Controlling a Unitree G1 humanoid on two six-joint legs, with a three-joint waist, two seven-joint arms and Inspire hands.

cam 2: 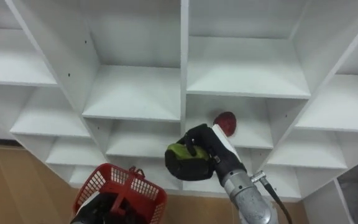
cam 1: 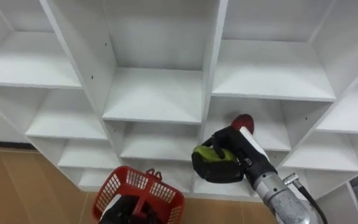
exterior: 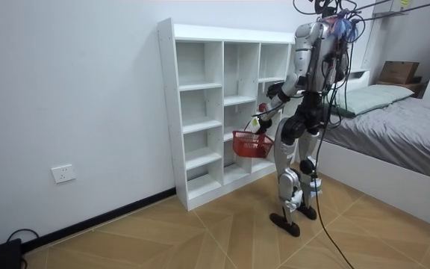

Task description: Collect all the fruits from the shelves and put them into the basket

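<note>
Yellow-green fruit [cam 1: 220, 155] in right hand [cam 1: 219, 173]

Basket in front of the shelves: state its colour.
Red, with an open mesh wall. The basket shows best in the left eye view.

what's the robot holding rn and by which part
The left hand holds the red basket by its top handle. The right hand is at the red fruit on the shelf; it holds a yellow-green fruit.
</note>
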